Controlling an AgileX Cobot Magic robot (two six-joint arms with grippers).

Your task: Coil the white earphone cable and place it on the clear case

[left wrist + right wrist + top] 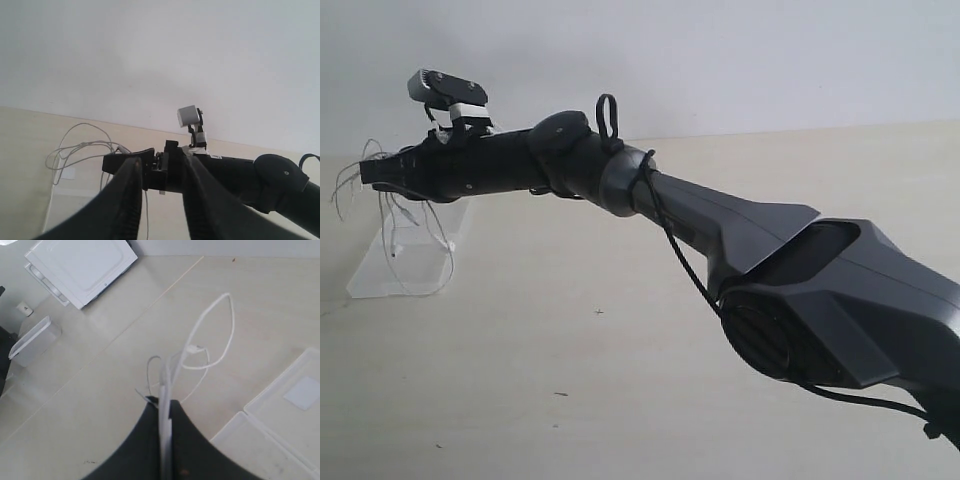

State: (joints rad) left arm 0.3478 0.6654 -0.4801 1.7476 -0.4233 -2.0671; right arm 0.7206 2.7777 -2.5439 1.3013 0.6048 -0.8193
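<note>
White earphone cable (189,349) hangs in loose loops from the right gripper (162,404), whose dark jaws are pressed together on a bunch of its strands. In the exterior view the right arm (740,225) reaches from the right edge across to the far left, raised off the table (620,380). The thin loops trail down from its tip in front of the clear case (380,272), which lies flat on the pale wooden surface. Whether the lowest loop touches the case or only hangs before it cannot be told from there.

From the right wrist, the case shows just beside the gripper and lower down, with its crosswise seam and a whitish label (305,392) plain to see. The loops show against bare table next to it (the largest one arches away from the case).

The left gripper (161,165) points toward the right one. Its two dark fingers (125,200) stand spread with a gap between them, and through that gap the right gripper's body shows, cable loops fanning out beyond it. A grey wrist camera (189,116) sits on top of the right arm.

Farther across the table lie a flat white box (82,265) and a small white container (32,340), both well apart from the case
</note>
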